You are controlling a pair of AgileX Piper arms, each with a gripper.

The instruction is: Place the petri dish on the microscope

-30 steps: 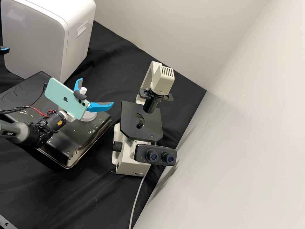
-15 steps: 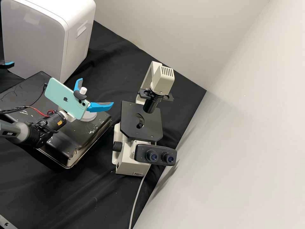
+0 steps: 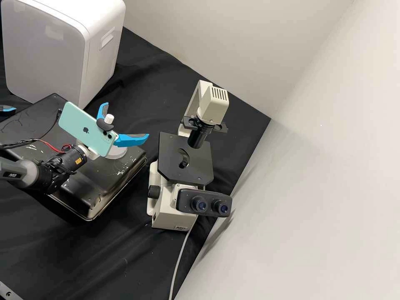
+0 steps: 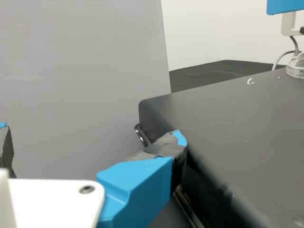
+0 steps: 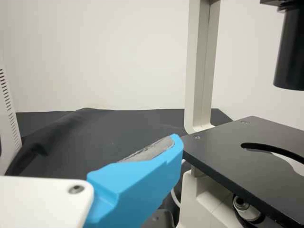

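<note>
Black microscope stage (image 5: pixel 237 147), flat, pierced by a curved slot (image 5: pixel 273 147). Rising behind the stage, a white upright pillar (image 5: pixel 199 66). Above the stage and well clear of it, a black cylindrical condenser (image 5: pixel 290 47). Beneath the stage, the white microscope body (image 5: pixel 202 199) and a round metal part (image 5: pixel 244 206), probably an objective, partly hidden by the stage's edge. Just beside the stage's nearest corner, the tip of a blue finger (image 5: pixel 137 185), with a grey pad (image 5: pixel 147 149) along one face. Beyond the stage, black cloth (image 5: pixel 95 128) against a pale wall (image 5: pixel 95 47). Farthest from the stage, a white slotted casing (image 5: pixel 5 118).
</note>
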